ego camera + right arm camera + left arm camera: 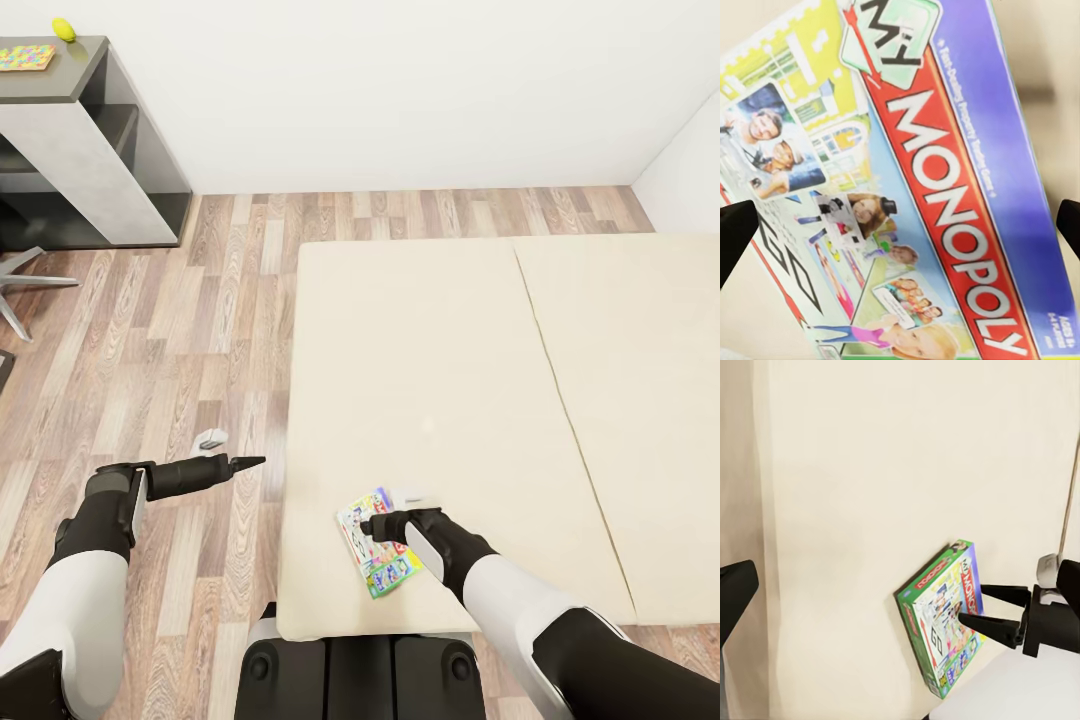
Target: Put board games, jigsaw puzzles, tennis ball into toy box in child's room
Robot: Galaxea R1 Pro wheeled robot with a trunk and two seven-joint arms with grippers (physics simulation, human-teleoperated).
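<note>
Head view, right end effector (372, 524) over Monopoly box (378, 545), bed (430, 400) edge

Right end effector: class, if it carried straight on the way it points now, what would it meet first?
The Monopoly box lying on the bed; the open right end effector hovers directly over it, though the remaining gap is unclear.

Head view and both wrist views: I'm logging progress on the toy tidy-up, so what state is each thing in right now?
Monopoly box: flat on the bed, near its corner, not lifted.
Right gripper: open, fingers either side of the box.
Left gripper: empty, over the floor.
Jigsaw puzzle: flat on the table.
Tennis ball: resting on the table.
</note>
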